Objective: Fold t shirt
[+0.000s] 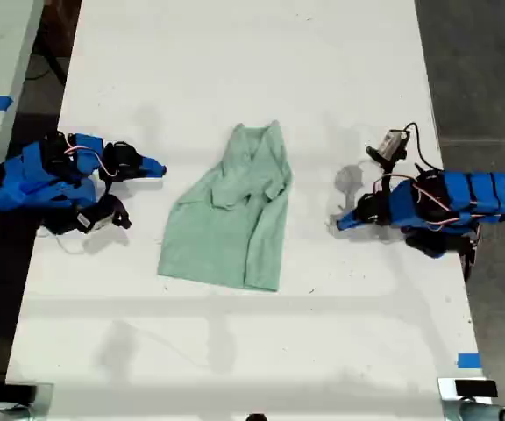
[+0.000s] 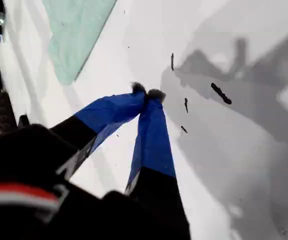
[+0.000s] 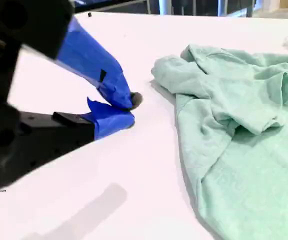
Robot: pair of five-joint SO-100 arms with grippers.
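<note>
Mint-green t shirt [image 1: 231, 210] is lying wrinkled, partly folded, on white surface [image 1: 235, 70]; my first pincer [image 2: 147, 93] and second pincer [image 3: 130, 110] are resting pressed together, empty.

A robotics lab — white worktable [image 1: 235, 351] marked with blue tape [image 1: 468, 360], grey floor [image 1: 489, 70] around it.
</note>
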